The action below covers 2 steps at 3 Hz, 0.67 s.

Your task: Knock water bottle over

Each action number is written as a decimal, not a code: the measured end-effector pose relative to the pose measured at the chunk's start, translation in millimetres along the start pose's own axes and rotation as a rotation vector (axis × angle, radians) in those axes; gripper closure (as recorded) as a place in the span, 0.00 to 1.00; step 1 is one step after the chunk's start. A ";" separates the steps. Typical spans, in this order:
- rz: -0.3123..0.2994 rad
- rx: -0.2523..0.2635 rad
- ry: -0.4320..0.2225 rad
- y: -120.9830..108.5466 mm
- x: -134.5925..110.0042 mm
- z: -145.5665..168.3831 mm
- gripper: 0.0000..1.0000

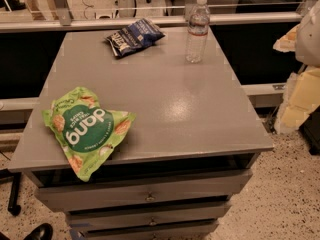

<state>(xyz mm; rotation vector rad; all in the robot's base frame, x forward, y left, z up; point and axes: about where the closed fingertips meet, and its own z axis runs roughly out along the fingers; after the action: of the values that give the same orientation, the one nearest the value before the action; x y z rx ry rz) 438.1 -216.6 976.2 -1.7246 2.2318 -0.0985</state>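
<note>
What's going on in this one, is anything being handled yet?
Nothing is being handled yet. The water bottle stands upright near the far right of the grey cabinet top, untouched. The robot's pincer appears to be among the pale arm parts at the picture's right edge, beside the cabinet and apart from the bottle. A blue snack bag lies left of the bottle. A green snack bag overhangs the near left edge.
</note>
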 end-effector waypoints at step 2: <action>0.010 0.042 -0.043 -13.7 -3.5 21.4 0.00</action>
<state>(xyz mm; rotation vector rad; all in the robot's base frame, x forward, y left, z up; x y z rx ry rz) 457.9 -214.1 960.1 -1.6783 2.1912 -0.1035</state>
